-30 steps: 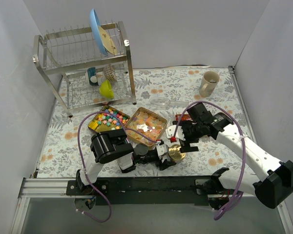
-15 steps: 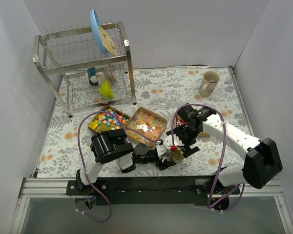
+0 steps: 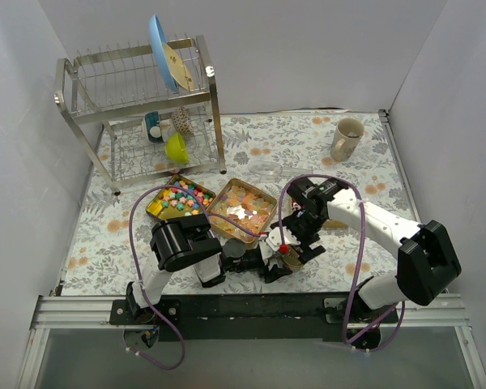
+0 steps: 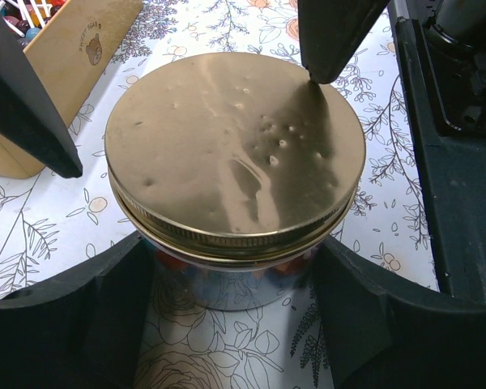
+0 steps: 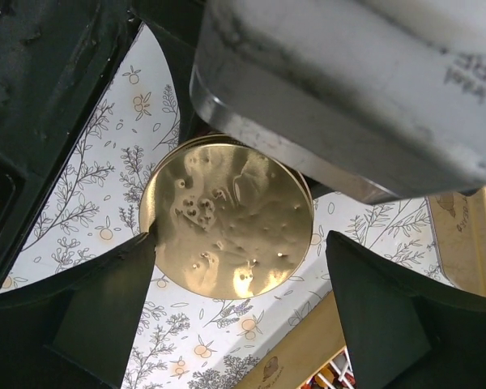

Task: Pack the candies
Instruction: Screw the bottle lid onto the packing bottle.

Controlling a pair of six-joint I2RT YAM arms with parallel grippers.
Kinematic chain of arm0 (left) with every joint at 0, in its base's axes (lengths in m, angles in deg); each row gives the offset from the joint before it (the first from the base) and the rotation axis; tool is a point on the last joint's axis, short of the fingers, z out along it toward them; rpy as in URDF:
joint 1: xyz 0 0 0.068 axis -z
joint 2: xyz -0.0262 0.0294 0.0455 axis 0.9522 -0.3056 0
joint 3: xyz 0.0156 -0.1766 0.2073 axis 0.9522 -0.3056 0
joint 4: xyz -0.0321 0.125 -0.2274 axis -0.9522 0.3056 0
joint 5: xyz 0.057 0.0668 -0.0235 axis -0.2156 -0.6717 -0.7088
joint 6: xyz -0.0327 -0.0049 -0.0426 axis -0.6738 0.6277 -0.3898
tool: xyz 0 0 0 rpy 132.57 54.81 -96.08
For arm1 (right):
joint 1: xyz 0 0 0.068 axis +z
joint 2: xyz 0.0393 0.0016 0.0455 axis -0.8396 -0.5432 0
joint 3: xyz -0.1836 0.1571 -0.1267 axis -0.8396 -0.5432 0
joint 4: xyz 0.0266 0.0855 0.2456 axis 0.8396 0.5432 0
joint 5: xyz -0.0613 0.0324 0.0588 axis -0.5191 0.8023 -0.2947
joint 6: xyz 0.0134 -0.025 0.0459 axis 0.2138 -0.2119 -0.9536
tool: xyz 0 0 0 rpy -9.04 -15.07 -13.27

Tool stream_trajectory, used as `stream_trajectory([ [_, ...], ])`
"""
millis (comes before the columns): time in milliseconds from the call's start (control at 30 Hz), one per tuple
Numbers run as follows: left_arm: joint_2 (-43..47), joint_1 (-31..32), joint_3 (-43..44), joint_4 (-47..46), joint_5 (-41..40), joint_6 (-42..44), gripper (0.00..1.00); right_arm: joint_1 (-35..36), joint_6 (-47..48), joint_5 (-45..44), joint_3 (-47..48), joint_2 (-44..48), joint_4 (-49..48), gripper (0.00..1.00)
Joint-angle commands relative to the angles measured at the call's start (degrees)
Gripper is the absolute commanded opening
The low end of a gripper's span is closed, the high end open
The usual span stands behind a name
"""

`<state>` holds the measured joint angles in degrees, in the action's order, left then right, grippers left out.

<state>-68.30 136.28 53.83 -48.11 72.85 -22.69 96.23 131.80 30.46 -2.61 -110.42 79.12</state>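
Observation:
A glass jar with a gold lid (image 4: 235, 154) stands on the flowered cloth, and my left gripper (image 4: 231, 255) is shut on its glass body from both sides. My right gripper (image 5: 241, 241) hangs open over the same gold lid (image 5: 227, 215). Its left finger (image 5: 105, 300) touches the lid's rim and its right finger (image 5: 389, 308) stands apart. In the top view both grippers meet at the jar (image 3: 292, 258). Pastel candies (image 3: 182, 197) fill one gold tin and orange-yellow candies (image 3: 241, 209) fill the tin beside it. Whether candies lie in the jar I cannot tell.
A metal dish rack (image 3: 138, 105) stands at the back left, holding a blue plate (image 3: 160, 53) and a green cup (image 3: 176, 147). A beige mug (image 3: 347, 138) is at the back right. A clear shallow dish (image 3: 267, 170) lies behind the tins.
My right arm has swung left and come down over the jar's lid, and its jaws have narrowed a little. The left gripper and the jar have not moved.

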Motion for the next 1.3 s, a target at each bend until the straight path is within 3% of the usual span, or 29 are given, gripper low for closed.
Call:
stream_trajectory([
  [0, -4.2, -0.7, -3.4, -6.9, -1.5, -0.2, 0.00, 0.3, -0.1, 0.7, -0.4, -0.6, -0.7, 0.92],
  [333, -4.2, -1.1, -3.2, -6.8, -1.1, -0.4, 0.00, 0.3, -0.1, 1.6, -0.3, 1.7, 2.9, 0.93],
  [800, -4.5, -1.1, -3.3, -7.1, -1.4, -0.1, 0.00, 1.0, -0.7, 1.7, -1.8, 0.4, 0.0, 0.96],
  [1100, -4.5, -1.1, -3.3, -7.2, -1.5, -0.2, 0.00, 1.1, -7.2, 1.1, -5.4, 1.1, -5.0, 0.79],
  [1267, -4.4, -1.1, -3.6, -7.5, -1.5, -0.3, 0.00, 1.0, -21.5, 1.7, -9.1, 3.3, -10.3, 0.71],
])
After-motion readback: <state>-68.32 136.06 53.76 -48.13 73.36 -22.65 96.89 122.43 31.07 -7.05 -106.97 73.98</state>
